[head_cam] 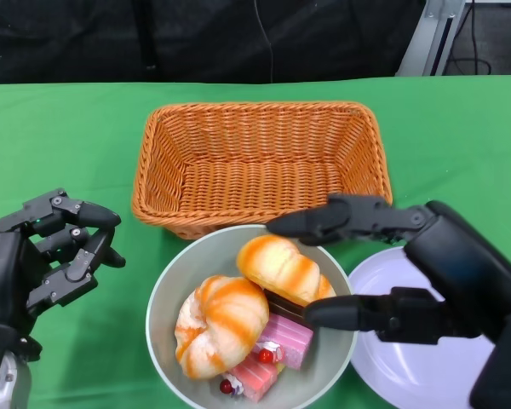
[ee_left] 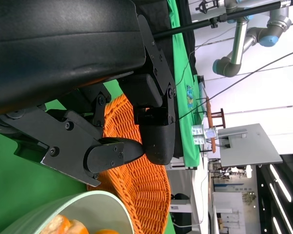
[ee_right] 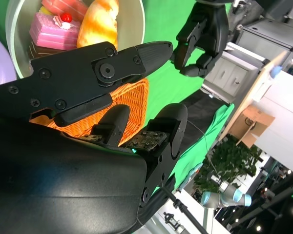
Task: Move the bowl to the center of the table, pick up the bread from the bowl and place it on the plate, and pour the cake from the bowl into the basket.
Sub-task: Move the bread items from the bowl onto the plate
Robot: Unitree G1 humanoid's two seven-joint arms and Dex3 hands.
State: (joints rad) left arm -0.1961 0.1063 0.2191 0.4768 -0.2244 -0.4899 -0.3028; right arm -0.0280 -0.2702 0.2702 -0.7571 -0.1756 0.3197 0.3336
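The bowl (head_cam: 166,298) is sitting on the green desk (head_cam: 60,136) just in front of the wicker basket (head_cam: 260,162), its far rim almost touching the basket's near wall. Inside it, two orange-striped bread rolls are lying side by side, one (head_cam: 220,324) toward the left and the other (head_cam: 283,268) toward the back right, with the pink cake pieces (head_cam: 268,354) sitting at the near side under and beside them. The right hand (head_cam: 426,281) is reaching over the bowl's right edge with its fingers (head_cam: 324,223) spread apart and gripping nothing; one finger is stretching above the far rim and another is hovering just right of the back roll, so that the roll is lying between them. The white plate (head_cam: 392,358) is lying beside the bowl, partly under this hand. The left hand (head_cam: 47,256) is hovering left of the bowl, apart from it, fingers loosely curled and holding nothing.
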